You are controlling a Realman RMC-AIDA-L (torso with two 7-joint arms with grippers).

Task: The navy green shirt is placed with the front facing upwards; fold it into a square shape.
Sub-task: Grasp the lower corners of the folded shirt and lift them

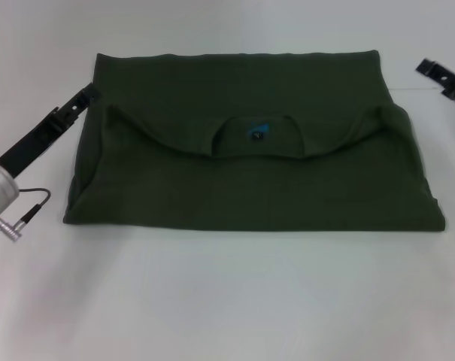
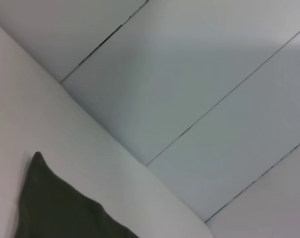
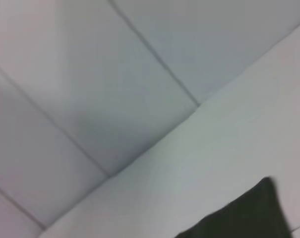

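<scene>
Shirt [image 1: 250, 180] lies half-folded on the counter [image 1: 227, 301], both grippers beside it, jaws unreadable; next, fold sideways.

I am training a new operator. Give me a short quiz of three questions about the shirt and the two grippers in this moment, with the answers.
1. True or false: the navy green shirt lies spread out at full length, with no fold.
2. Multiple choice: where is the small blue neck label in the head view?
A. hidden under the cloth
B. visible inside the collar, near the middle
C. hanging off the table
3. Short answer: which gripper is closer to the shirt's edge, the left gripper or the right gripper?

Key
1. False: it is folded into a wide band, with the upper part turned down.
2. B
3. The left gripper, at the far left corner; the right gripper stands apart from the cloth.
</scene>
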